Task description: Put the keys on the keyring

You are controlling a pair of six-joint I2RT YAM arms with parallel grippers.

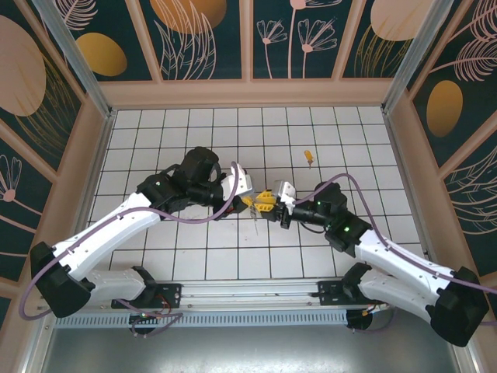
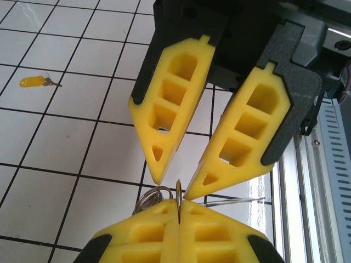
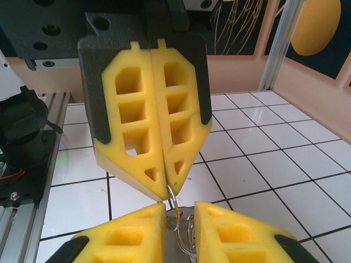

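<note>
Two black-and-white robot arms meet at the middle of the white tiled table (image 1: 155, 140) in the top view. The left gripper (image 2: 179, 216), with yellow honeycomb fingers, sits at the bottom edge of the left wrist view. Its fingers are pressed together, pinching the thin silver wire keyring (image 3: 184, 235) by its edge. The right gripper (image 3: 180, 208) faces it tip to tip with its yellow fingers spread. The wire loops of the ring hang in the gap between them, low in the centre of the right wrist view. I cannot tell whether those fingers touch the wire. The small key with an orange-yellow head and short thin shaft (image 1: 308, 157) lies flat on a tile above and right of the meeting grippers, well apart from them. In the left wrist view it shows at the upper left.
</note>
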